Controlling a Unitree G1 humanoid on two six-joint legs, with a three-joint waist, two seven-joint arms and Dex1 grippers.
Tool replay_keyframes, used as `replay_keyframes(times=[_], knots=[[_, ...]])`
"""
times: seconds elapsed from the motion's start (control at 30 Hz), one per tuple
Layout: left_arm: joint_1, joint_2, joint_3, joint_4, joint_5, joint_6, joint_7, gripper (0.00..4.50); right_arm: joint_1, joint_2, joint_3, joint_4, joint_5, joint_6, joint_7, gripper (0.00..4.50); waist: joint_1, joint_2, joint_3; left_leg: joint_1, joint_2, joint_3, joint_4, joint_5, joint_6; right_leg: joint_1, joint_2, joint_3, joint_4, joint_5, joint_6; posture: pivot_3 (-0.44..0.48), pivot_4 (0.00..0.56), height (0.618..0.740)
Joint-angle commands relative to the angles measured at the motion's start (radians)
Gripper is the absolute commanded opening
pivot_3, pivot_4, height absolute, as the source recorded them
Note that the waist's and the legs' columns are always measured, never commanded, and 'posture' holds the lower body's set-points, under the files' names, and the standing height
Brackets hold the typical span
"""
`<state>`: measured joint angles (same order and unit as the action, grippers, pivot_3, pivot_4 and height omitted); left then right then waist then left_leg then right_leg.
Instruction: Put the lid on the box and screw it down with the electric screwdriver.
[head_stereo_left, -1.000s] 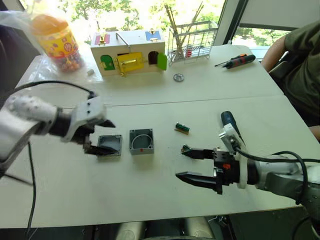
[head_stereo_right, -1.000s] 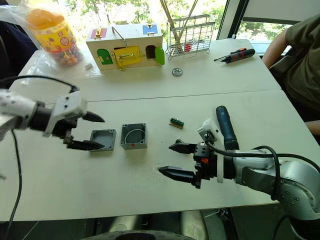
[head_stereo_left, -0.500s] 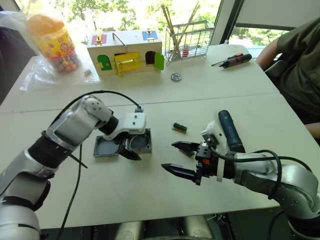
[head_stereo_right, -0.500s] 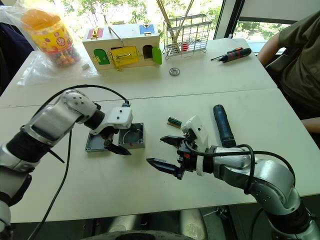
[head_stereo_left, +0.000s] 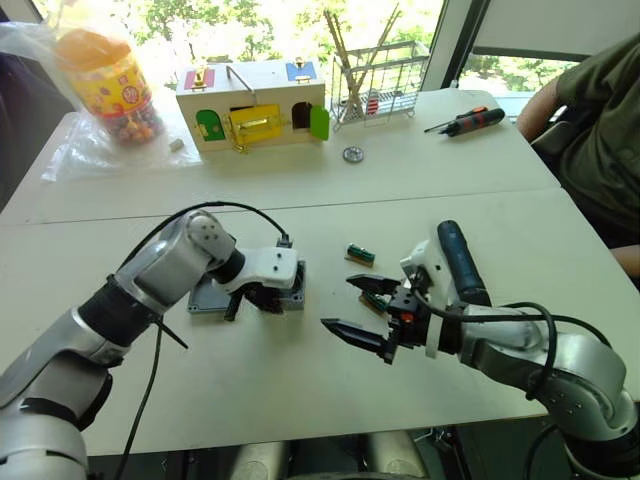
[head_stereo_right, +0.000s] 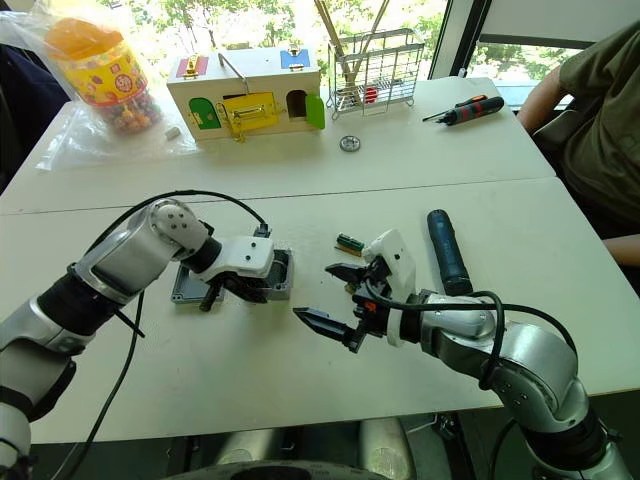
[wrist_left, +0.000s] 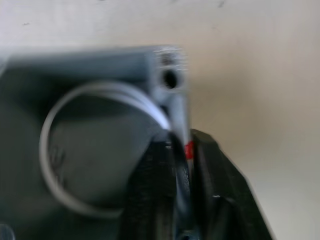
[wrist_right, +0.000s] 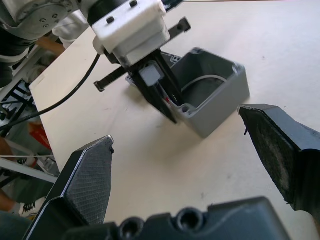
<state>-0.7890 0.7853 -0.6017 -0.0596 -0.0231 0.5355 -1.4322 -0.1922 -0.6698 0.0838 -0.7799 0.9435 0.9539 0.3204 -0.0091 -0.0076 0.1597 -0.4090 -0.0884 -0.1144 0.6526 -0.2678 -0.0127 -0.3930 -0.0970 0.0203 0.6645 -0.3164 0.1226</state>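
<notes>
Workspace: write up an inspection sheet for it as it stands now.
Surface: pale tabletop, seam across the middle.
Job's things: small square grey plastic box open; flat grey plastic lid beside it, not on; dark blue-black cylindrical electric screwdriver lying by the right arm.
Clutter: wooden toy house, sweet jar, wire rack, red-and-black manual screwdriver, metal disc, small green cylinder.
Grippers: left gripper clamped on the box wall; right gripper open above the table.
Cables: black cable looping over the left arm.
Surroundings: person seated at right; windows behind.

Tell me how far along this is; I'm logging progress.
Nothing is finished. The left gripper is shut on a wall of the open box. The lid lies beside it, the right gripper is open, and the electric screwdriver lies untouched. Lidding and screwing remain.
</notes>
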Motion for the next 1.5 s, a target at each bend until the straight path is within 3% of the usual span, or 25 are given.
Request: replay_keyframes(times=[0.03, 0.13, 0.3, 0.47, 0.63, 0.9, 1.0, 1.13, 1.27, 1.37, 1.47, 1.5], knots=[[-0.007, -0.018, 0.010, 0.016, 0.020, -0.028, -0.001, 0.02, 0.004, 0.008, -0.021, -0.017, 0.000, -0.013, 0.005, 4.50, 0.001, 0.000, 0.000, 0.000, 0.000, 0.000, 0.000, 0.000, 0.000, 0.000, 0.000, 0.000, 0.000, 0.000, 0.000, 0.000, 0.150, 0.740], [-0.032, -0.039, 0.025, 0.056, 0.033, -0.085, 0.008, 0.02, 0.014, 0.007, -0.020, -0.020, -0.004, -0.012, 0.007, 4.50, 0.008, 0.000, 0.000, 0.000, 0.000, -0.001, 0.002, 0.000, 0.000, 0.001, 0.000, 0.000, 0.000, 0.000, 0.000, 0.000, 0.150, 0.740], [-0.086, -0.082, 0.075, 0.206, -0.038, -0.444, -0.128, 0.02, 0.032, 0.006, -0.013, -0.016, -0.029, -0.019, 0.017, 4.50, 0.022, 0.000, 0.000, 0.000, 0.000, -0.001, 0.004, 0.001, -0.001, 0.001, 0.000, 0.000, 0.000, 0.000, 0.000, 0.000, 0.150, 0.740], [-0.197, -0.102, -0.047, 0.423, -0.047, -0.726, -0.182, 0.02, 0.050, 0.015, -0.016, -0.021, -0.049, -0.023, 0.016, 4.50, 0.019, 0.000, 0.000, -0.001, 0.000, 0.000, 0.004, 0.002, -0.003, 0.001, 0.000, -0.001, 0.000, 0.000, 0.000, 0.000, 0.150, 0.740], [-0.284, -0.147, -0.141, 0.577, -0.058, -0.887, -0.182, 0.02, 0.086, 0.037, -0.024, -0.043, -0.060, -0.024, -0.012, 4.50, 0.019, -0.001, 0.000, -0.001, -0.001, 0.000, 0.004, 0.002, -0.003, 0.001, 0.000, -0.001, 0.000, 0.000, 0.000, 0.000, 0.150, 0.740], [-0.362, -0.177, -0.261, 0.713, -0.092, -1.014, -0.182, 0.02, 0.121, 0.075, -0.026, -0.071, -0.074, -0.021, -0.065, 4.50, 0.000, -0.001, 0.001, -0.001, -0.001, -0.001, 0.005, 0.000, 0.000, 0.001, 0.000, -0.001, 0.002, -0.001, 0.001, 0.000, 0.150, 0.740], [-0.371, -0.181, -0.266, 0.737, -0.101, -1.024, -0.182, 1.15, 0.128, 0.083, -0.029, -0.077, -0.074, -0.018, -0.077, 4.50, -0.006, -0.001, 0.001, -0.001, -0.001, -0.001, 0.006, 0.000, 0.001, 0.001, 0.000, -0.001, 0.002, -0.001, 0.003, 0.000, 0.150, 0.740], [-0.371, -0.181, -0.193, 0.739, -0.054, -0.988, -0.182, 3.02, 0.128, 0.081, -0.026, -0.082, -0.065, -0.013, -0.078, 4.50, -0.007, -0.001, 0.001, -0.001, -0.001, -0.001, 0.006, -0.001, 0.001, 0.001, 0.000, -0.001, 0.002, -0.002, 0.003, 0.000, 0.150, 0.740], [-0.383, -0.032, -0.069, 0.576, -0.122, -0.748, -0.182, 3.02, 0.098, 0.053, -0.052, -0.083, -0.014, 0.000, -0.038, 4.50, -0.016, -0.002, 0.001, -0.001, -0.001, -0.001, 0.007, -0.001, 0.002, 0.001, 0.000, -0.001, 0.003, -0.002, 0.004, 0.000, 0.150, 0.740], [-0.313, 0.107, 0.068, 0.411, -0.175, -0.479, -0.165, 3.02, 0.037, 0.008, -0.094, -0.062, 0.054, 0.005, 0.029, 4.50, -0.036, -0.001, 0.001, -0.001, -0.001, -0.001, 0.006, -0.001, 0.002, 0.000, 0.001, -0.001, 0.004, -0.003, 0.005, 0.000, 0.150, 0.740], [-0.184, 0.227, 0.211, 0.242, -0.209, -0.169, -0.048, 3.02, -0.051, -0.025, -0.101, -0.011, 0.067, 0.001, 0.087, 4.50, -0.048, -0.001, 0.001, -0.001, -0.001, -0.001, 0.006, -0.002, 0.003, 0.000, 0.000, 0.000, 0.003, -0.003, 0.005, 0.000, 0.150, 0.740], [-0.110, 0.258, 0.295, 0.173, -0.234, -0.004, 0.047, 3.02, -0.093, -0.032, -0.077, 0.021, 0.042, -0.008, 0.121, 4.50, -0.049, -0.001, 0.001, -0.001, -0.001, -0.001, 0.005, -0.002, 0.003, 0.000, 0.000, 0.000, 0.003, -0.003, 0.005, 0.000, 0.150, 0.740]])
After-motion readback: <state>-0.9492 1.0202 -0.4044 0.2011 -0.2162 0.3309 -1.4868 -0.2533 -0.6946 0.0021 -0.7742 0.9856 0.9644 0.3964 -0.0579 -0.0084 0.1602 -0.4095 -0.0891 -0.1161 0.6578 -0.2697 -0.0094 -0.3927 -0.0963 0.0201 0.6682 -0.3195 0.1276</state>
